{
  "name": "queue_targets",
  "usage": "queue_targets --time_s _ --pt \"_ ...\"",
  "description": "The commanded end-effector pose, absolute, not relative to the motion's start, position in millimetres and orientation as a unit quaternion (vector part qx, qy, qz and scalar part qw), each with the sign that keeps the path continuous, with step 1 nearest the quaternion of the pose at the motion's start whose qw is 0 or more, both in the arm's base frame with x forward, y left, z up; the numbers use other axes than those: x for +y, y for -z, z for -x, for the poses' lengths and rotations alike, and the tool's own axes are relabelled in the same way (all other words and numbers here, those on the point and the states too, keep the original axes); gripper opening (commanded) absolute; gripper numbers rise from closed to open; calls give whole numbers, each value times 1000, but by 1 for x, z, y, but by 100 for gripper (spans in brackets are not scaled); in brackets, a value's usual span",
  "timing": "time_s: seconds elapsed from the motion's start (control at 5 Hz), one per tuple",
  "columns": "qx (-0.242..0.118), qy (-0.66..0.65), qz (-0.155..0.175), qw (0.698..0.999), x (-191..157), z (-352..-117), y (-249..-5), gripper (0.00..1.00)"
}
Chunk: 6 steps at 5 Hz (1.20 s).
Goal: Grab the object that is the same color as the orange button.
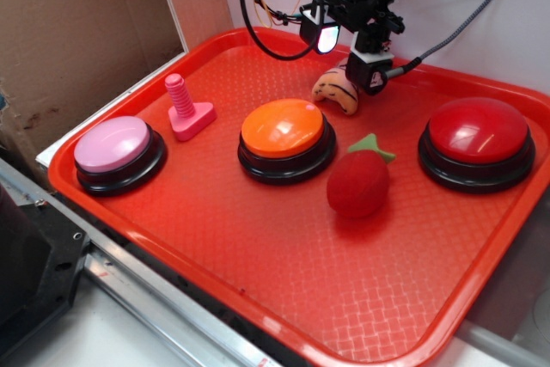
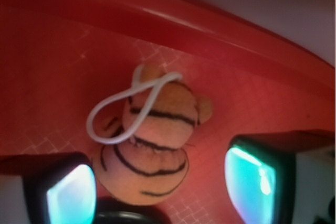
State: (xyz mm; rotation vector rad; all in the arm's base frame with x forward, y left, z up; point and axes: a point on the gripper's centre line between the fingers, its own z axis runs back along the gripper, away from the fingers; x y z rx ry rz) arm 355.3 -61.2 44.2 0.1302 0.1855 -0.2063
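The pale orange striped crescent toy (image 1: 335, 90) lies on the red tray (image 1: 215, 238) behind the orange button (image 1: 284, 127). In the wrist view the toy (image 2: 152, 150) has dark stripes and a white loop of cord, and it lies between my fingers, closer to the left pad (image 2: 71, 195). My gripper (image 1: 348, 56) hangs just above the toy with its jaws open and nothing held. The right pad (image 2: 252, 184) stands apart from the toy.
A red strawberry-like toy (image 1: 358, 183) lies right of the orange button. A red button (image 1: 478, 139) sits at the right, a pink button (image 1: 118, 152) at the left, and a pink bolt (image 1: 186, 109) behind it. The tray rim (image 2: 210, 24) and a white wall are close behind.
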Motion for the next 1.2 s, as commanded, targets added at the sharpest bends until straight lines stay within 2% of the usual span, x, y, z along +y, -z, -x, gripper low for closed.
queue_targets --time_s 0.0,0.4,0.6,0.8,1.0 --pt "92 103 -65 988 -61 -355 -44 100" --pt "134 102 -58 984 -60 -349 -6 100" --pt "145 107 -57 982 -59 -344 1 0" --pt "139 110 -56 983 -61 -344 -13 0" --pt "119 102 -57 986 -64 -345 -47 0"
